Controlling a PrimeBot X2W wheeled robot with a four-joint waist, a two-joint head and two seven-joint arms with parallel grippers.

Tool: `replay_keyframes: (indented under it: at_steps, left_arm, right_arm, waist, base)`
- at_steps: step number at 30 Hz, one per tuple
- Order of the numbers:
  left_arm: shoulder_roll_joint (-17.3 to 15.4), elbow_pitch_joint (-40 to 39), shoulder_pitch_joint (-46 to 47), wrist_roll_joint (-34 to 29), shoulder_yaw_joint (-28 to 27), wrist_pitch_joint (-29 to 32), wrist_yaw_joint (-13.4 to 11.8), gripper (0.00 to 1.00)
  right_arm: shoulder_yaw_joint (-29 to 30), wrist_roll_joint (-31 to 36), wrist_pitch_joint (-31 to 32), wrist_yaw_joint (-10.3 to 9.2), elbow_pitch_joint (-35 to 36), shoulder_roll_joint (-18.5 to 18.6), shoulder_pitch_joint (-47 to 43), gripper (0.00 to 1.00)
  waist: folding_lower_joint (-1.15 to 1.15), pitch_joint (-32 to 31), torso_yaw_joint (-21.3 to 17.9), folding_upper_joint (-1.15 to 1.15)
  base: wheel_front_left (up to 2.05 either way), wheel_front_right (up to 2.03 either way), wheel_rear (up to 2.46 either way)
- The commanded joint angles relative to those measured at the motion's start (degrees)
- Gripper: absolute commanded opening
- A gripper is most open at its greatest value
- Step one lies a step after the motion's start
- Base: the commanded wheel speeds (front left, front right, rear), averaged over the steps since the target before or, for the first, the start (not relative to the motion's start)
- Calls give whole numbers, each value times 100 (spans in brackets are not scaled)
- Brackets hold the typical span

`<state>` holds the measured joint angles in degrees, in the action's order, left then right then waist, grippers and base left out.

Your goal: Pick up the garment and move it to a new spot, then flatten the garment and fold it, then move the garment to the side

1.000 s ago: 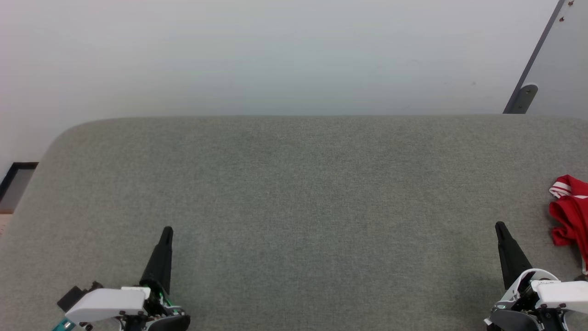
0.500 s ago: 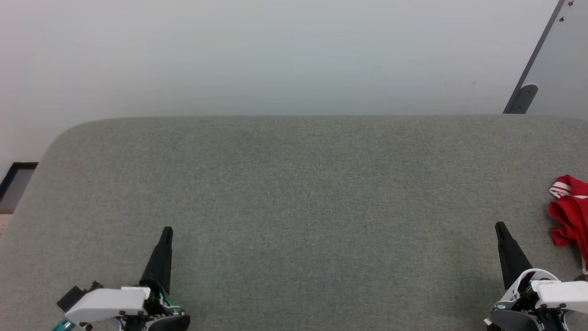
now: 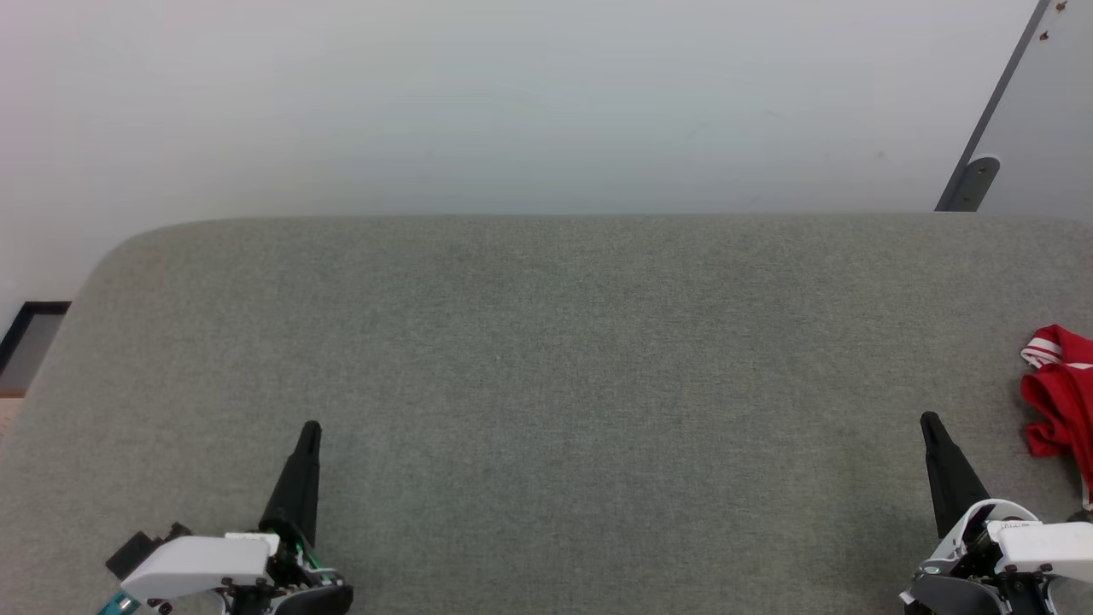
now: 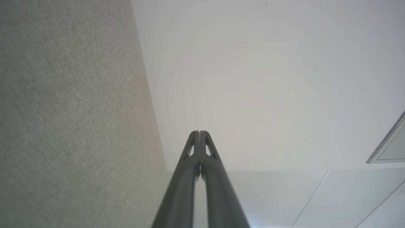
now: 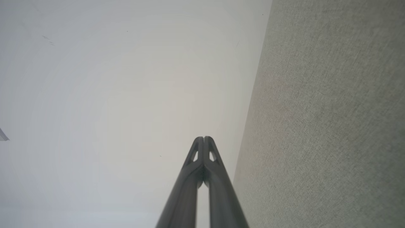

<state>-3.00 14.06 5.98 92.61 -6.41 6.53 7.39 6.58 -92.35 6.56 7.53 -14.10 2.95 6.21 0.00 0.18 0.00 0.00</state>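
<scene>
A broad surface (image 3: 546,342) covered in grey-green woven cloth spans the head view from side to side; its far left corner is rounded and its far edge runs straight across below a plain, pale wall (image 3: 512,102). The garment (image 3: 1059,401) lies crumpled on this cloth at the far right edge of the view, bright red with a strip of red-and-white striped trim at its top, and part of it is cut off by the frame. The left gripper (image 3: 310,429) rests low on the left over the near part of the surface, and the right gripper (image 3: 929,420) low on the right, just beside the garment but not touching it. Both point away from the robot with their dark fingers pressed together, holding nothing. The left wrist view confirms this for the left gripper (image 4: 199,133), its two fingers meeting at the tip, with the grey cloth running up the left side and the blank wall ahead. The right wrist view shows the right gripper (image 5: 204,138) likewise closed and empty, with the cloth on the right. In the upper right corner of the head view a slanted grey panel (image 3: 1050,111) leans against the wall on a dark bracket (image 3: 973,184), and at the left edge, beyond the surface, there is a dark-framed opening (image 3: 30,342) low down.
</scene>
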Motion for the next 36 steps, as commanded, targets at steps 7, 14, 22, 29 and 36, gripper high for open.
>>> replay_keyframes:
  at_steps: [7,14,22,29,36]
  left_arm:
    - [14,7,60,-31,-20,13,18,0]
    - [15,7,60,-27,-21,15,18,0]
    - [16,7,60,-29,-22,16,18,0]
    - [16,7,60,-30,-23,17,19,0]
    - [17,7,60,-31,-24,18,19,0]
  right_arm:
    - [-7,-13,6,-8,0,-22,16,0]
    - [-7,-13,6,-8,0,-23,16,0]
    - [-7,-13,6,-7,0,-23,16,0]
    - [-8,-14,6,-7,0,-23,16,0]
    - [-8,-14,6,-7,0,-23,16,0]
  waist:
    - [0,0,0,0]
    - [0,0,0,0]
    - [0,0,0,0]
    - [0,0,0,0]
    - [0,0,0,0]
  base:
    - [0,0,0]
    - [0,0,0]
    - [0,0,0]
    - [0,0,0]
    - [0,0,0]
